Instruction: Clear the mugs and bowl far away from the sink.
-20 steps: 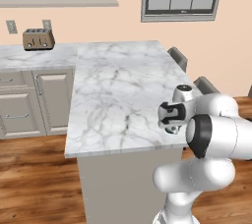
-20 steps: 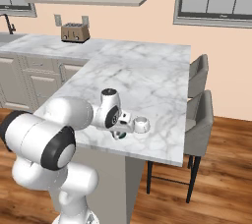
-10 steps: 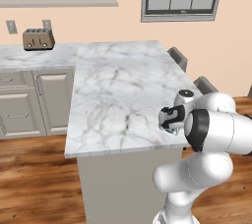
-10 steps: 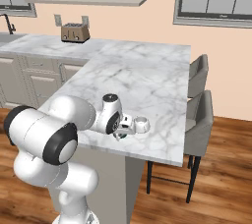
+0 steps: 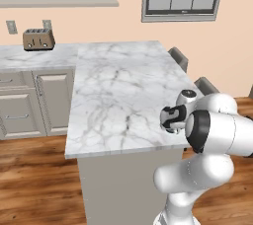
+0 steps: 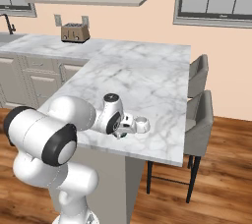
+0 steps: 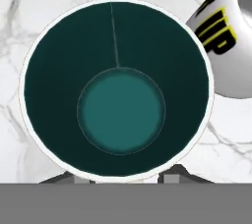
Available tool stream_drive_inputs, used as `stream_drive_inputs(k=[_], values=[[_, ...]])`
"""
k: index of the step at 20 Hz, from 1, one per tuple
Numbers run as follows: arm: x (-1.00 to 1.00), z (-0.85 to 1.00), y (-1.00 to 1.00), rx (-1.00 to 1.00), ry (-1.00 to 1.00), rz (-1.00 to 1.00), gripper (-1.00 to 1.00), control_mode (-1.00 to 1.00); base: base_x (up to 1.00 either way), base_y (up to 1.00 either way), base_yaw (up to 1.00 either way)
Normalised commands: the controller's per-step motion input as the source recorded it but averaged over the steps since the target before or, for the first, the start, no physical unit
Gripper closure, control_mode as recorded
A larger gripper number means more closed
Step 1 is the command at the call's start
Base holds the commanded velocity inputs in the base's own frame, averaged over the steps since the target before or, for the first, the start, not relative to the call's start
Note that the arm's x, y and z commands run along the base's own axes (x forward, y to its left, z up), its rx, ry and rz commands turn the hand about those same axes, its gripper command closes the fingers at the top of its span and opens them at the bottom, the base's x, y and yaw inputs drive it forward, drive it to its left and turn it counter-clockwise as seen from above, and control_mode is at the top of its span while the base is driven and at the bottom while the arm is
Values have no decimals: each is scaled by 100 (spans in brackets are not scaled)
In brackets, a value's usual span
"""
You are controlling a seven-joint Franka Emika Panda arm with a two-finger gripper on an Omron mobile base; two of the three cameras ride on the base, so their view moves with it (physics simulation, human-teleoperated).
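Lettering on the white mug
The white mug (image 7: 224,41), near the front edge of the marble counter (image 7: 29,2), bears dark block letters edged in yellow; the part showing reads roughly "UP", the rest cut off and unclear

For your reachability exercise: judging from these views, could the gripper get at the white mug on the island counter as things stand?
Probably yes: the gripper sits right over the green mug, and the white mug stands just beside it with its far side unobstructed.
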Motion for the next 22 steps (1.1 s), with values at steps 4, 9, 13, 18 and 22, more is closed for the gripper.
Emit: stream_drive_inputs(k=[4, 9, 13, 18, 22], values=[[0, 0, 0, 0, 1, 0, -100, -100, 0, 0, 0], [0, 7, 0, -1, 3, 0, -100, -100, 0, 0, 0], [-1, 80, 0, 0, 10, 0, -100, -100, 0, 0, 0], [-51, 77, 29, 0, 13, 0, -100, -100, 0, 0, 0], [-75, 21, 62, 0, 15, -12, -100, -100, 0, 0, 0]])
